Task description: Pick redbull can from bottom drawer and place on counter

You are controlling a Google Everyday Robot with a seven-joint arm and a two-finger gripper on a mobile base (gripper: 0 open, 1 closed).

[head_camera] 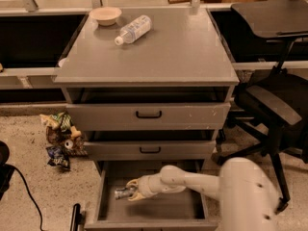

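Observation:
The bottom drawer of the grey cabinet stands pulled open. Inside it, at the left, the redbull can is held on its side, silvery, with its end pointing left. My gripper reaches into the drawer from the right on a white arm and its fingers close around the can. The can is lifted clear of the drawer floor. The counter is the flat grey top of the cabinet, well above the gripper.
A clear plastic bottle lies on the counter at the back left beside a beige bowl. Two upper drawers are slightly open. Snack bags lie on the floor at left. A black office chair stands at right.

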